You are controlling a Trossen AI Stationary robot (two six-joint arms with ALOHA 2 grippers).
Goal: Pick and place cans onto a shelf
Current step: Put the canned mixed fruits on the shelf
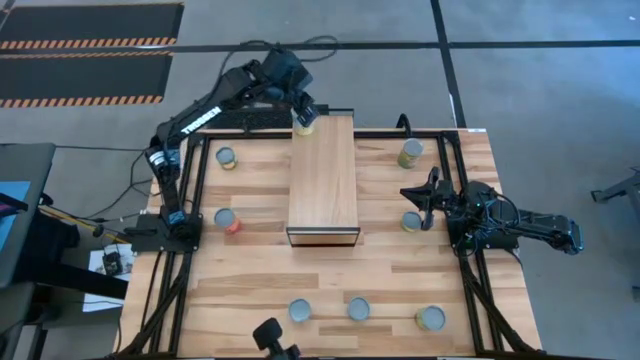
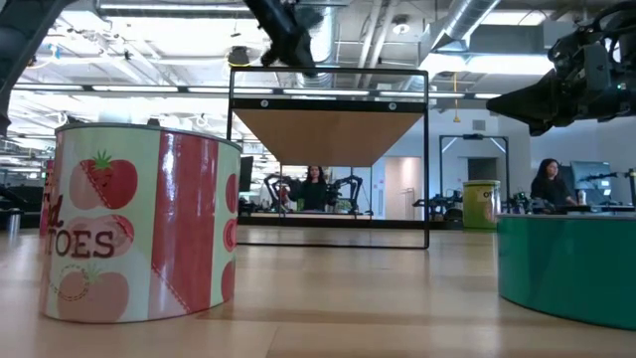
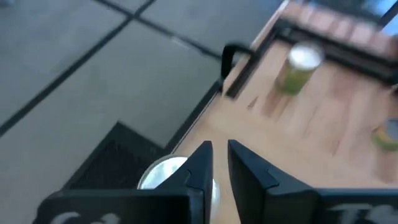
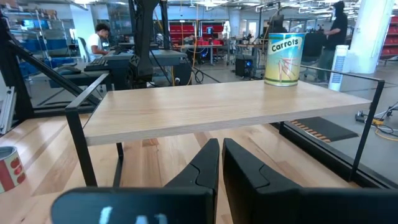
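The shelf (image 1: 323,180), a long light-wood board on thin black legs, stands mid-table. One yellow-labelled can (image 1: 302,124) stands upright on the shelf's far left corner (image 4: 284,60). My left gripper (image 1: 303,108) hovers just above that can, pointing slantwise down. Its fingers (image 3: 205,163) are nearly together with nothing between them, and the can's silver top (image 3: 163,174) shows below them. Several other cans stand on the tabletop, among them a red one (image 1: 228,220) and a green one (image 1: 410,152). My right gripper (image 1: 412,195) waits nearly shut at the table's right, pointing level at the shelf (image 4: 217,106).
More cans stand near the front edge (image 1: 300,311) (image 1: 358,309) (image 1: 431,318), and one stands beside my right gripper (image 1: 411,221). A black frame rail (image 1: 450,135) borders the table. The low view is filled by a tomato can (image 2: 139,224) and a green can (image 2: 566,264).
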